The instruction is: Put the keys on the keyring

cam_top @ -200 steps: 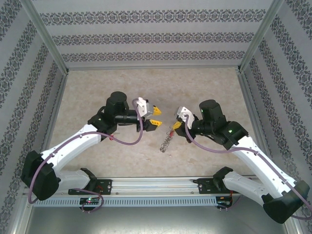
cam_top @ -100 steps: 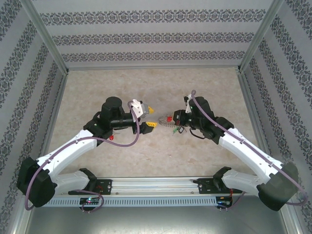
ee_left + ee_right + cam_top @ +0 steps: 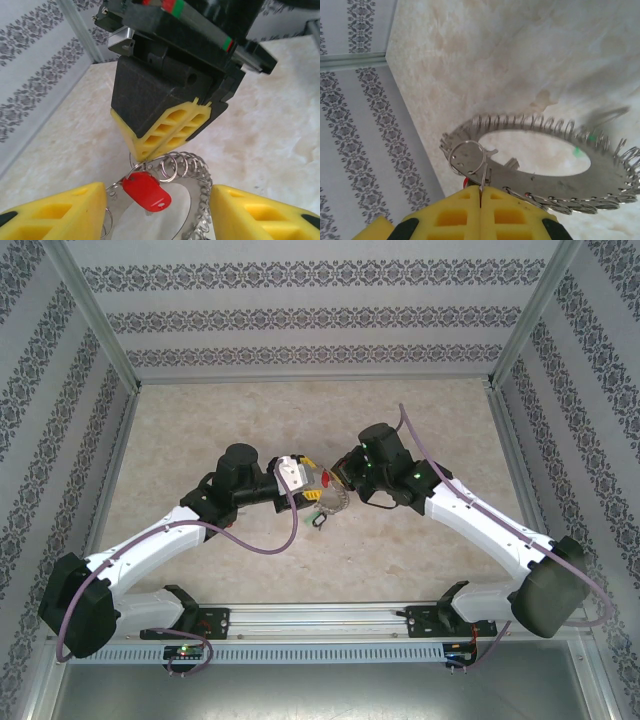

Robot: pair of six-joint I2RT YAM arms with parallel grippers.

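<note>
R claw (image 3: 481,194) pinched shut on keyring (image 3: 540,187) rim; L claw (image 3: 157,192) apart astride it, can't tell if gripping. Thin, stiff, slick metal, so we'd grip the flat plate.

Left tool (image 3: 158,207) fingers parted; right tool (image 3: 481,200) pinched closed; tips facing.

The keyring (image 3: 545,186) is bare shiny metal, with wire loops round its rim. The key (image 3: 146,186) on it has a glossy red plastic head. The right gripper (image 3: 481,192) at its rim has matt yellow plastic fingers (image 3: 520,215). The table (image 3: 520,60) beneath looks smooth, marbled.
</note>
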